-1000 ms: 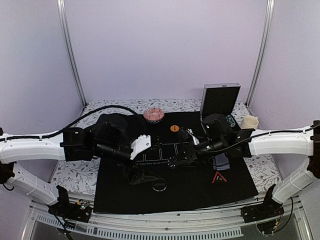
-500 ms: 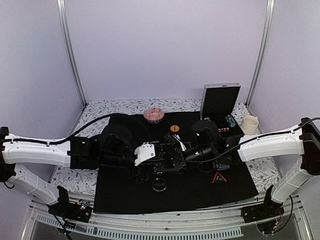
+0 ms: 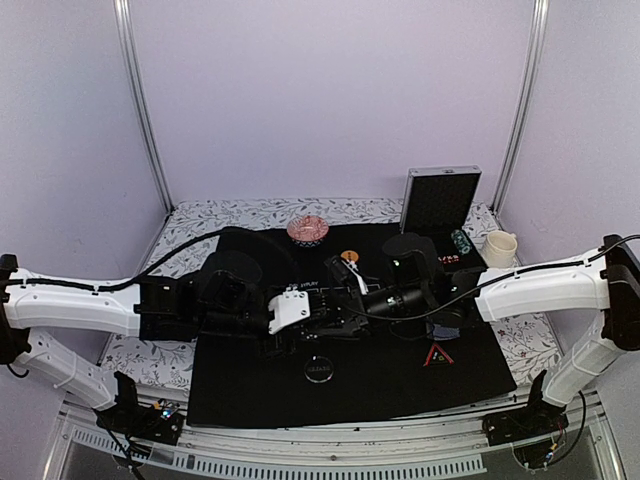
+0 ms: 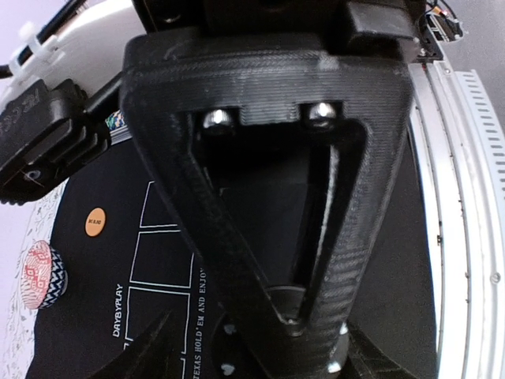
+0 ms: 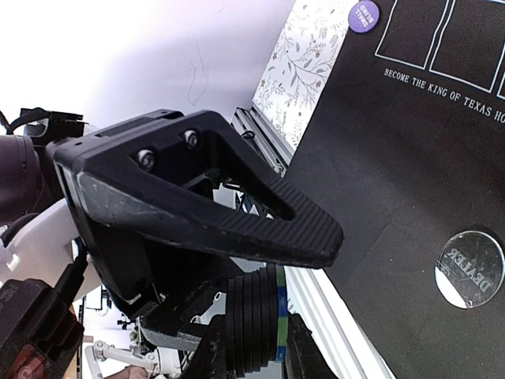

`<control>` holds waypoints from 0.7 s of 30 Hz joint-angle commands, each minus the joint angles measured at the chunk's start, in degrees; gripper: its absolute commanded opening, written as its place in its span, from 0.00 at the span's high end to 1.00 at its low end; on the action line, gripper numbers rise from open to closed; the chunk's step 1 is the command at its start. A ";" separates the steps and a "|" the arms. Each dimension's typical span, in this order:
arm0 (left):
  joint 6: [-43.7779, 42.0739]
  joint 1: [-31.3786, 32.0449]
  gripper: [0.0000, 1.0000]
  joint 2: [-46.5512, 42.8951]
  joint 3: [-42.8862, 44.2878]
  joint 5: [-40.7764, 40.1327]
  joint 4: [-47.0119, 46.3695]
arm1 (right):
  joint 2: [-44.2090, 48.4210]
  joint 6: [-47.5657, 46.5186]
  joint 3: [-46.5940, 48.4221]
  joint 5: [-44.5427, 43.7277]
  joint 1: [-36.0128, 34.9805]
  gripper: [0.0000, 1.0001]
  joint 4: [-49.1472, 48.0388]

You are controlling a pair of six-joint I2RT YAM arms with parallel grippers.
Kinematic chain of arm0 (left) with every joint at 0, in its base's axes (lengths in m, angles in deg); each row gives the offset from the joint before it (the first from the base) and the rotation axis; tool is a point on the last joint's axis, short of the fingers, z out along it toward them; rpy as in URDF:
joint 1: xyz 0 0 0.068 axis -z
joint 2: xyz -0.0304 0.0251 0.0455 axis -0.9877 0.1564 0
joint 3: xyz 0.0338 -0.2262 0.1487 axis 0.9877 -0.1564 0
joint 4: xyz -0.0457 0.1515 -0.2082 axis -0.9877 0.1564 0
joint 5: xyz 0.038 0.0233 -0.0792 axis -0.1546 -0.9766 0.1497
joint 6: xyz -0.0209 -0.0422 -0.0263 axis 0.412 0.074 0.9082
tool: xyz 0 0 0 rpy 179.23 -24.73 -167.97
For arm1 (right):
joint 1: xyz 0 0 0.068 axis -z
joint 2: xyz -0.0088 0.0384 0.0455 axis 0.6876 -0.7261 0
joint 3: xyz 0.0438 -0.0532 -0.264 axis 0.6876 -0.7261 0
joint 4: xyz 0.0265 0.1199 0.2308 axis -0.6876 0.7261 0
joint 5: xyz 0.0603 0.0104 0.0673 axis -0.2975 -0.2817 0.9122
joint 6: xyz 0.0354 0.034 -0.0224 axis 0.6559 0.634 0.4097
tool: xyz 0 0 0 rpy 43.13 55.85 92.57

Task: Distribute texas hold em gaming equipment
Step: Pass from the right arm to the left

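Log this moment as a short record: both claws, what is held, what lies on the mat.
right claw: shut on a stack of chips
left claw: right by that stack, grip unclear
orange button: on the mat, far side
dealer button: on the mat, near side
triangle: on the mat, right of centre
metal case: back right, lid upright

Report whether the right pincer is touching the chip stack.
Touching. The right wrist view shows the chip stack pressed against the ridged finger of the right pincer, with no gap.
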 commanded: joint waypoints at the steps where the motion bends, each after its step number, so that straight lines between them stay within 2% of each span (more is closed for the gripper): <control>1: -0.24 0.71 0.40 -0.79 -0.20 -1.43 -1.45 | -0.05 0.20 2.18 -0.14 -0.39 0.98 -1.81; 11: -0.61 0.72 0.48 -1.08 -0.33 -1.22 -1.60 | -0.82 -0.69 3.15 -0.20 -0.40 0.98 -0.73; 16: -0.43 0.69 0.67 -1.44 -0.24 -0.43 -1.59 | -1.10 -1.08 3.32 -0.58 -0.39 0.98 -0.42; 21: -0.62 0.76 0.91 -1.98 -0.50 0.99 -1.78 | -1.40 -2.32 4.08 -2.02 -0.37 0.98 2.08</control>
